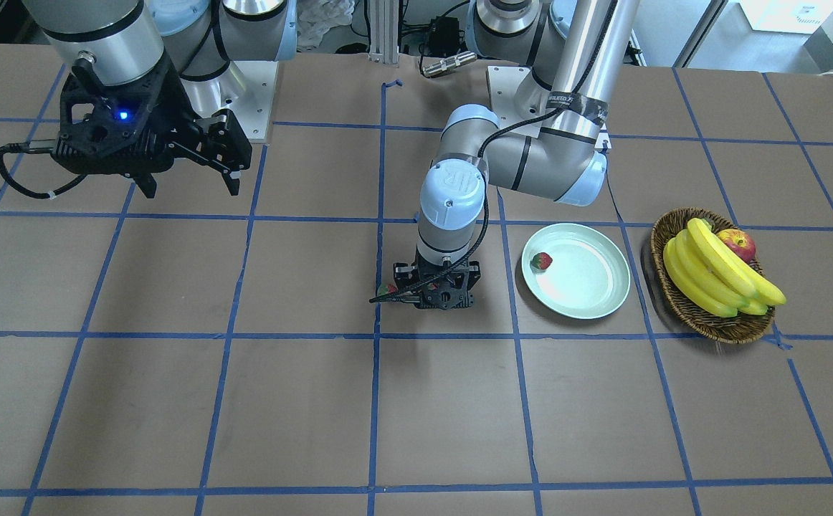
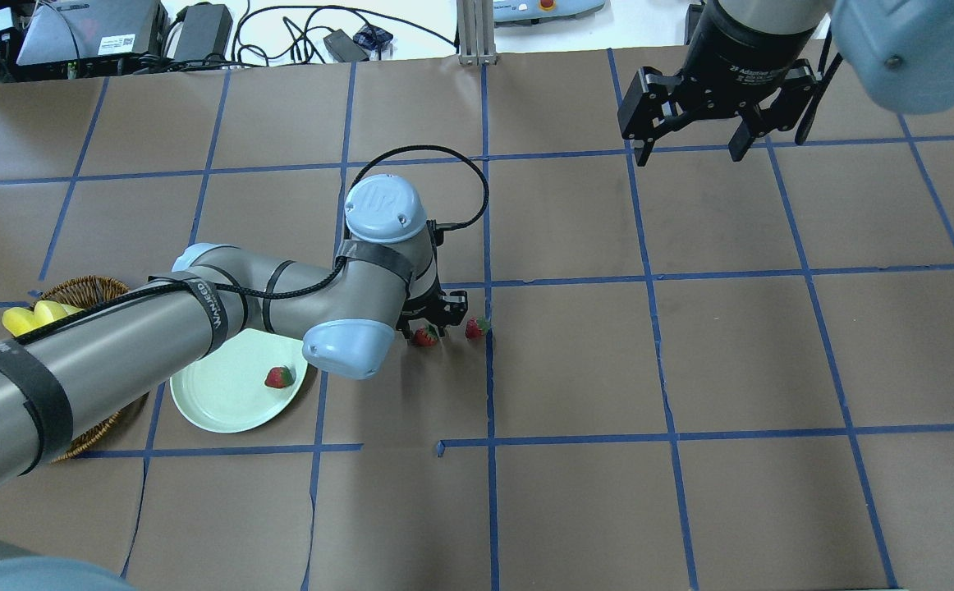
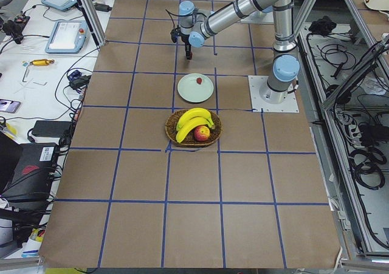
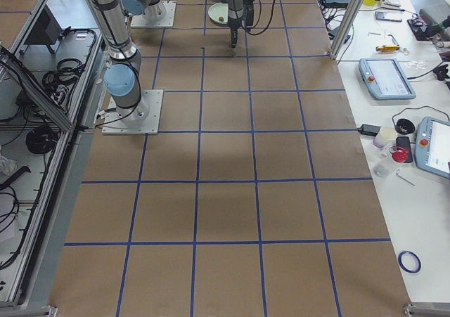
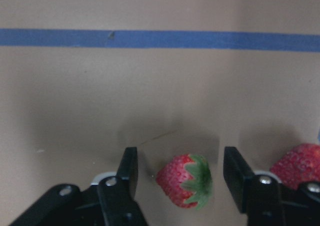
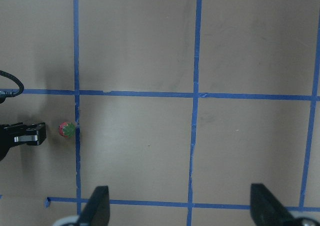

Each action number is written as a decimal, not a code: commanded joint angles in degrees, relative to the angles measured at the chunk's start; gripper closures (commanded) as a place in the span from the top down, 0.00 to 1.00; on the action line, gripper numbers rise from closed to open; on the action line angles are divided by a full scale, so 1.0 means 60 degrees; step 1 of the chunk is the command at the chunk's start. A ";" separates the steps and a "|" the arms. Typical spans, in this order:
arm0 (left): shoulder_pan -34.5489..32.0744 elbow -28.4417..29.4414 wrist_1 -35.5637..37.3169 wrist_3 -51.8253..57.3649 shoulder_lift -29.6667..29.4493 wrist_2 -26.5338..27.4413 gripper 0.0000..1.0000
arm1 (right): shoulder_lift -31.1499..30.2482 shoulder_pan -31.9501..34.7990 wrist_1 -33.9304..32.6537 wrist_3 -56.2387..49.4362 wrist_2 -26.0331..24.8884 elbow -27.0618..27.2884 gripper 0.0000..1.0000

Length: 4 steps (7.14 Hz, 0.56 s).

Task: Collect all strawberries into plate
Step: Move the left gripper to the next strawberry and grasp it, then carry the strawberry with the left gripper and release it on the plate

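Note:
My left gripper (image 2: 432, 322) is open and down at the table, its fingers on either side of one strawberry (image 5: 185, 180), apart from it. This berry also shows in the overhead view (image 2: 424, 335). A second strawberry (image 2: 475, 328) lies on the table just outside the gripper, also seen in the left wrist view (image 5: 297, 163). A third strawberry (image 1: 541, 261) lies in the pale green plate (image 1: 581, 287), near the rim on the gripper's side. My right gripper (image 2: 689, 154) is open and empty, held high and far from the berries.
A wicker basket (image 1: 682, 304) with bananas (image 1: 710, 276) and an apple (image 1: 738, 242) stands just beyond the plate. The left arm's forearm passes over the basket and part of the plate in the overhead view. Blue tape lines grid the brown table.

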 commanded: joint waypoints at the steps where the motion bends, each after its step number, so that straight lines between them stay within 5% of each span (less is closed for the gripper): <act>1: 0.0007 0.0094 -0.0052 0.0189 0.0277 0.0695 0.03 | 0.0002 -0.0014 0.0003 0.0000 0.0000 0.0000 1.00; 4: 0.1712 -0.0036 -0.1293 0.2612 0.1212 0.1609 0.03 | 0.0002 -0.0014 0.0003 0.0000 0.0000 0.0000 1.00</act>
